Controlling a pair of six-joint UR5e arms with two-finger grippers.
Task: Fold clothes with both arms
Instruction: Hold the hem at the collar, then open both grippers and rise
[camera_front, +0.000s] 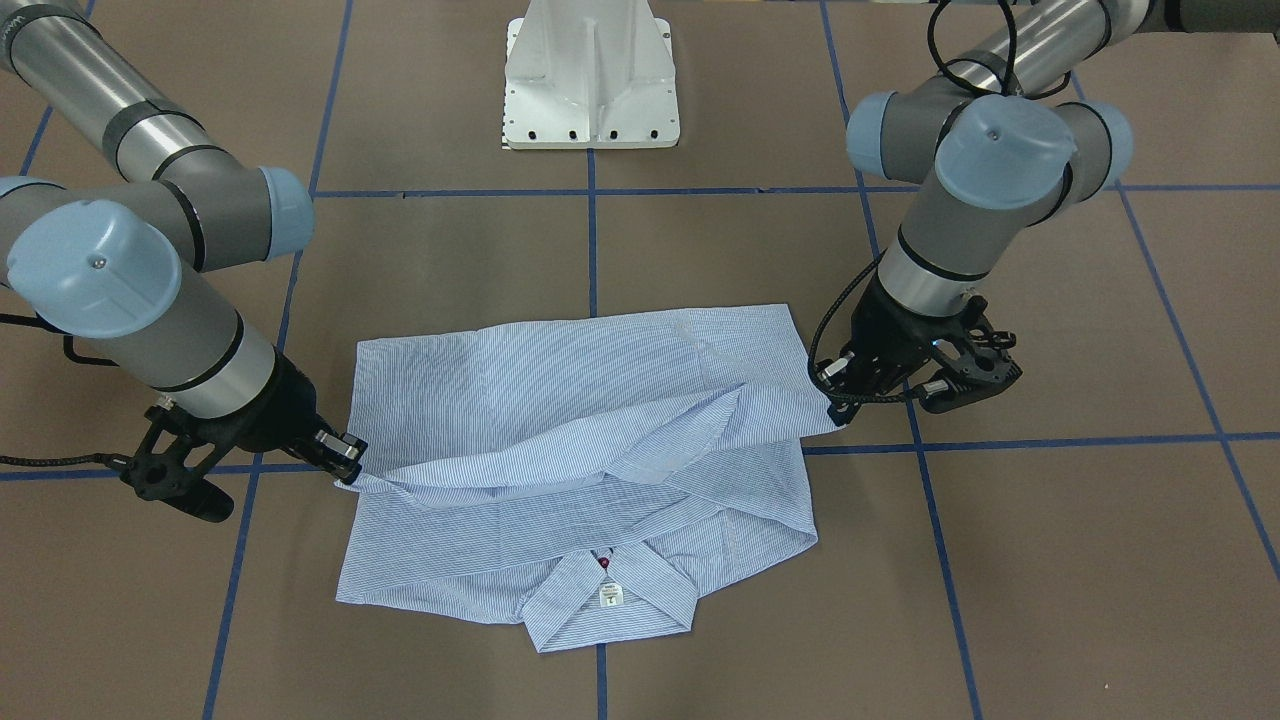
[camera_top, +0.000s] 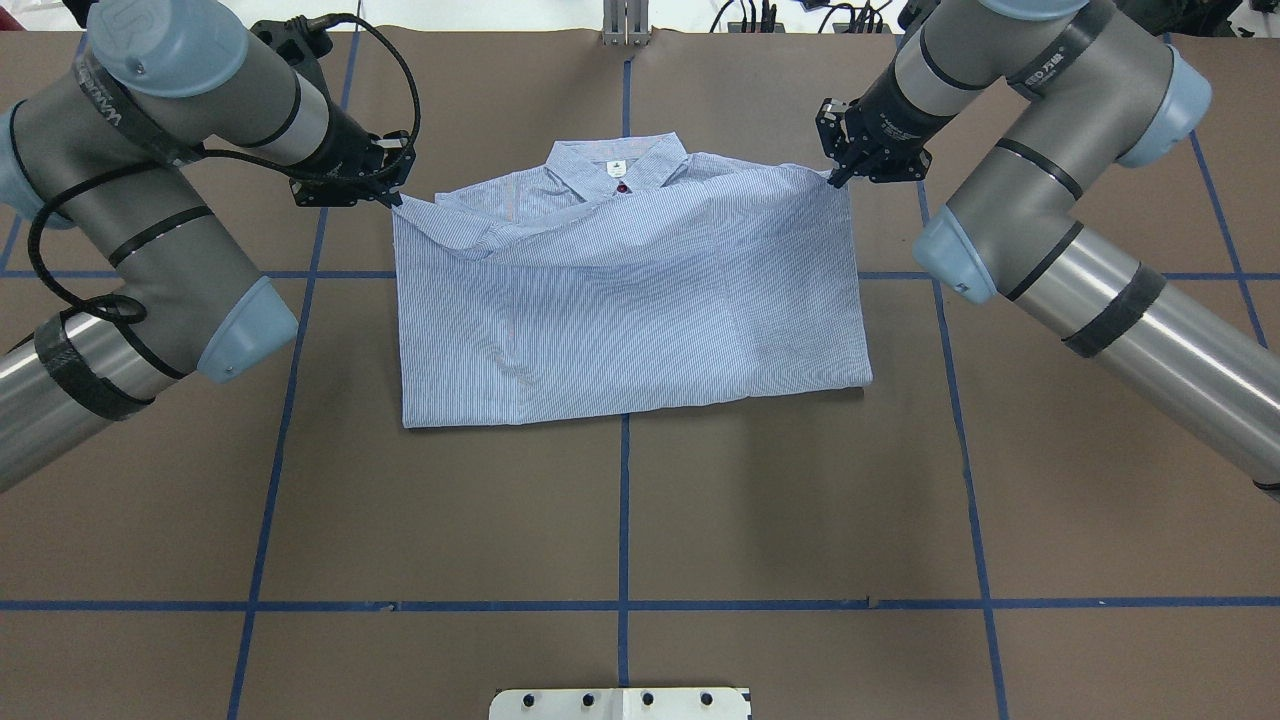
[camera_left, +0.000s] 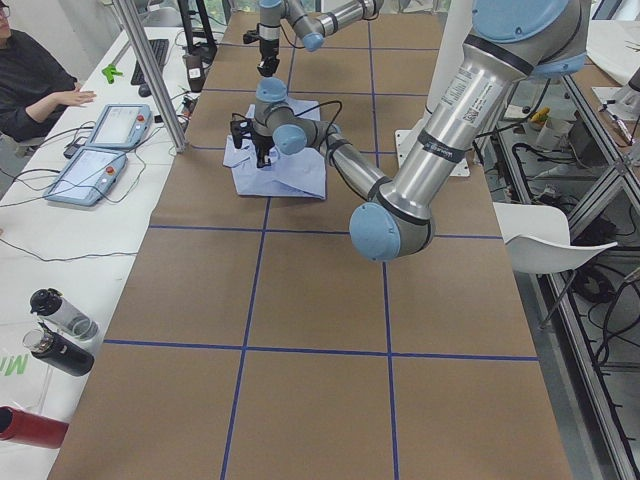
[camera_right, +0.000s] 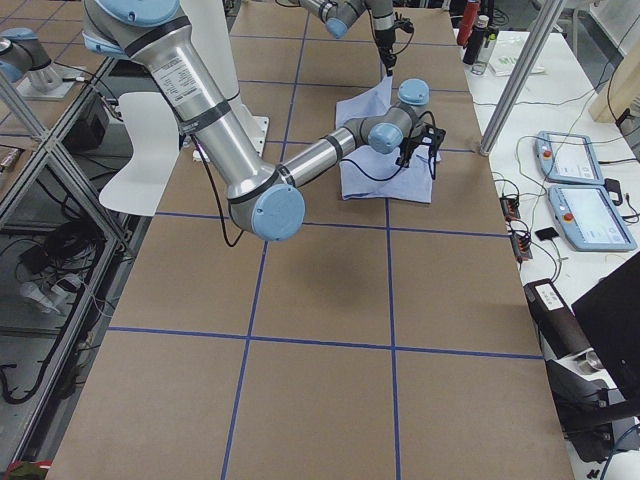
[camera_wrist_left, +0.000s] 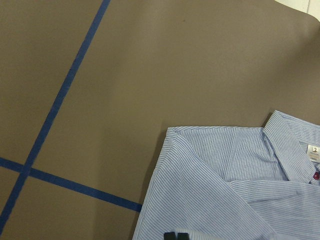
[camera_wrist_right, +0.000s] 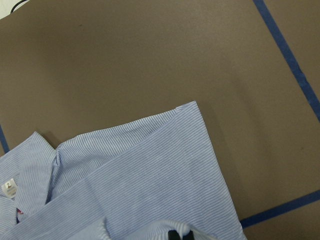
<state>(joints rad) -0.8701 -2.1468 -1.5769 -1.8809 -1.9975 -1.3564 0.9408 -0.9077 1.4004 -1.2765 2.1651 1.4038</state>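
The light blue pinstriped shirt (camera_top: 620, 300) lies folded on the brown table, its collar (camera_top: 615, 160) and white neck label (camera_front: 610, 595) on the far side from the robot. The lower half is doubled over toward the collar. My left gripper (camera_top: 393, 196) is shut on the folded layer's corner at the shirt's left edge; the left wrist view shows its fingertips (camera_wrist_left: 170, 235) pinched on the striped cloth (camera_wrist_left: 225, 200). My right gripper (camera_top: 836, 178) is shut on the opposite corner, with the fabric (camera_wrist_right: 140, 195) lifted slightly off the layer below. In the front view, left gripper (camera_front: 835, 400) and right gripper (camera_front: 350, 465) hold both corners.
Blue tape lines (camera_top: 624, 520) cross the brown table. The white pedestal base (camera_front: 592, 75) stands on the robot's side. A side table (camera_left: 60, 240) holds control pendants (camera_left: 115, 125) and bottles (camera_left: 60, 330), with a seated person (camera_left: 30, 80) beside it.
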